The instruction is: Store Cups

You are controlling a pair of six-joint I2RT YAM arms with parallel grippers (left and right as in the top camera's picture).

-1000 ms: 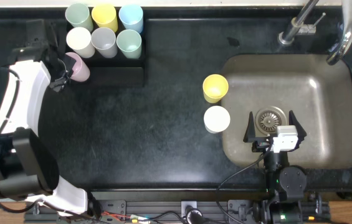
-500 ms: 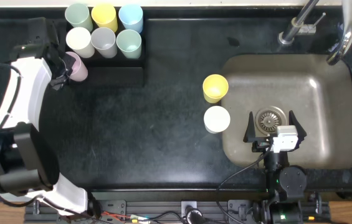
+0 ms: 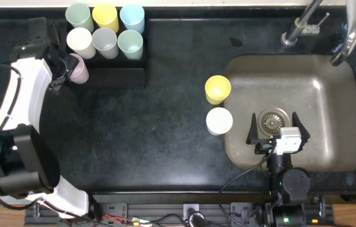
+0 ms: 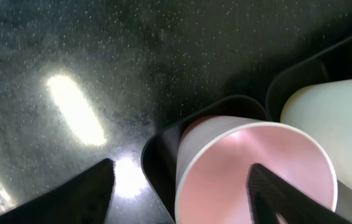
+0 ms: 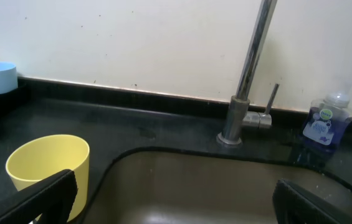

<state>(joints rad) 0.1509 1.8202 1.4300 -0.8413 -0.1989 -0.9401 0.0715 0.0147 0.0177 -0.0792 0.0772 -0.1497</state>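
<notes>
Presently the pale pink plastic cup (image 4: 250, 168) sits tilted in a corner compartment of the black plastic cup rack (image 3: 124, 75), which holds six upright cups, with the left gripper (image 4: 180, 171) parted astride its wall, while the right gripper (image 3: 273, 129) hangs wide open over the steel sink (image 3: 329, 94).

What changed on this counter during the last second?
The left pincer opened, letting go of the pink cup at the rack's front-left slot. The yellow cup, white cup and right pincer stayed put.
</notes>
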